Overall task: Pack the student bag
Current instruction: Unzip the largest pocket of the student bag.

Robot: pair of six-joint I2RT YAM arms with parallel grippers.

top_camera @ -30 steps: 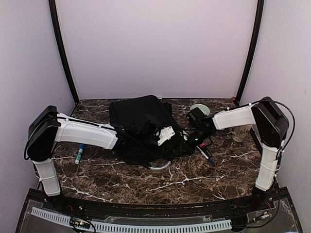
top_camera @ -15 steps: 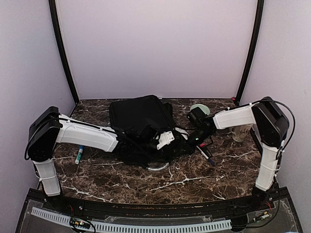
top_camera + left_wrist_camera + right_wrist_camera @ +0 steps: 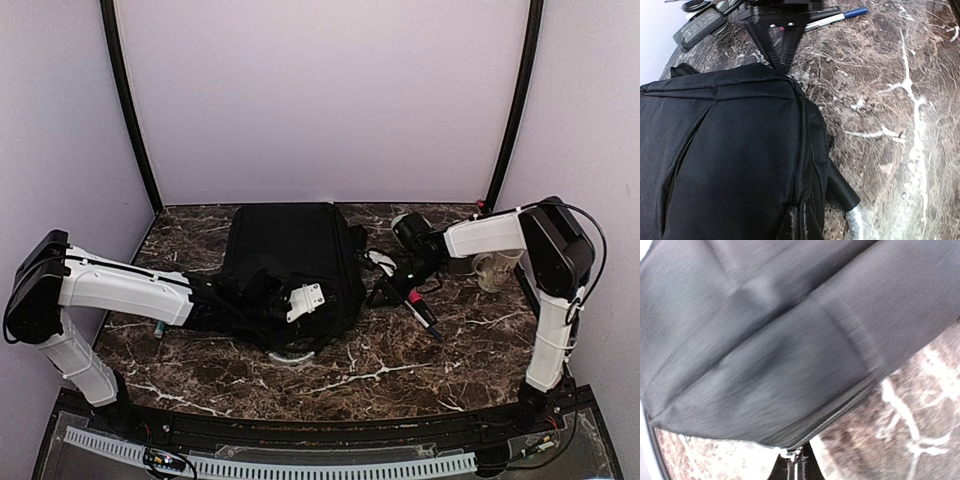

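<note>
Backpack (image 3: 290, 250), one, black, mid-surface (image 3: 400, 365); two pens (image 3: 422, 315) right of it.
Right fingers (image 3: 760, 39) pinched shut on its zipper (image 3: 792, 454); left fingers (image 3: 310, 308) closed atop it, hold unclear.

Right wrist view is blurred, w/ the student bag (image 3: 765, 340) running off its top & side edges; in top view a pen (image 3: 157, 328) is mostly hidden under left arm & a pale cup (image 3: 493, 270) partly behind right arm.
</note>
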